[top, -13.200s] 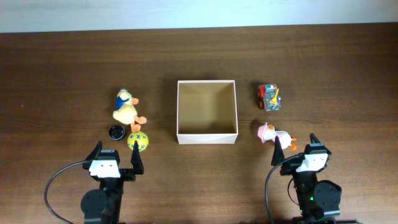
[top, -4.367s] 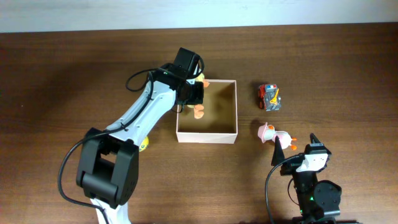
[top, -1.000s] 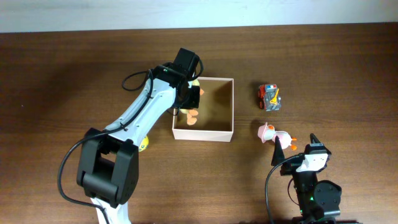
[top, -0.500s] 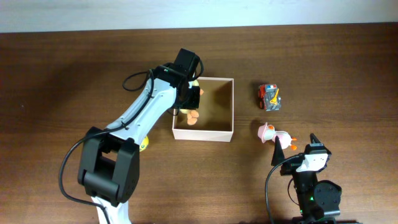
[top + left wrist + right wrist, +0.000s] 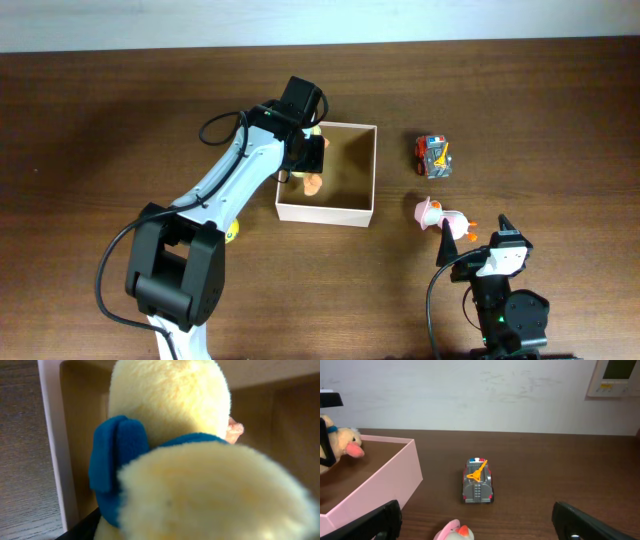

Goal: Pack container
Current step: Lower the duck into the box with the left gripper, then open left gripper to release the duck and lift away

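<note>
The container (image 5: pixel 323 212), a white box with a tan inside, sits at mid-table. My left gripper (image 5: pixel 306 152) is over its left wall, shut on a yellow plush duck (image 5: pixel 312 182) with a blue scarf and orange feet. The duck hangs just inside the box's left side. In the left wrist view the duck (image 5: pixel 170 420) fills the frame beside the container wall (image 5: pixel 54 445). My right gripper (image 5: pixel 482 243) is open and empty at the front right. Its own view (image 5: pixel 475 510) shows the container (image 5: pixel 385 491) and the duck's head (image 5: pixel 342 442).
A red and grey toy truck (image 5: pixel 433 156) stands right of the container and also shows in the right wrist view (image 5: pixel 477 481). A small pink duck (image 5: pixel 440 217) lies just ahead of my right gripper. A yellow ball (image 5: pixel 231 233) peeks out from under my left arm.
My left arm took the plush duck from the table's left side to the container. In the last second it moved the duck slightly right and further inside. The container was nudged left.
</note>
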You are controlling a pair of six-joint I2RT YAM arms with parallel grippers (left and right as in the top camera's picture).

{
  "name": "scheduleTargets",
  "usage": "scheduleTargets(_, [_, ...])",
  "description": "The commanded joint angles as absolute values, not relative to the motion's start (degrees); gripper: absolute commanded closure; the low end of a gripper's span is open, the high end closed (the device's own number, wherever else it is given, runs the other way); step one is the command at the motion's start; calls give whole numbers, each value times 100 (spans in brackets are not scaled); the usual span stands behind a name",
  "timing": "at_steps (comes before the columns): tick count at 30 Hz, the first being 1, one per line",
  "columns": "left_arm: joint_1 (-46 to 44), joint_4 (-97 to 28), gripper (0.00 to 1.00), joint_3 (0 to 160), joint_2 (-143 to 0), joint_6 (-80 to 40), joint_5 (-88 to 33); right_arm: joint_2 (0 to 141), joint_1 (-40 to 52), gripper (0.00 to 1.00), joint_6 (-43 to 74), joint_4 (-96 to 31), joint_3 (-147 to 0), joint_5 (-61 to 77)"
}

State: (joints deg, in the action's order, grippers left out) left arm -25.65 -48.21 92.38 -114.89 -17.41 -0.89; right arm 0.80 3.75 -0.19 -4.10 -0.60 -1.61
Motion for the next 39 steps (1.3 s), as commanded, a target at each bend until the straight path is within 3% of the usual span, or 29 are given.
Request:
scheduleTargets(1, [-2585, -4829, 43, 9310, -11548, -1712, -130, 36, 364, 1, 3, -454, -32, -209])
scheduleTargets(23, [-2585, -5789, 47, 10226, -11550, -1710, -110, 36, 364, 1, 3, -454, -32, -211])
scheduleTargets(32, [-2585, -5817, 34, 10226, -11550, -1708, -110, 36, 364, 1, 3, -454, -32, -211])
scheduleTargets(39, [-2585, -5815, 34, 10226, -11550, -1708, 75, 36, 364, 1, 3, -454, -32, -211])
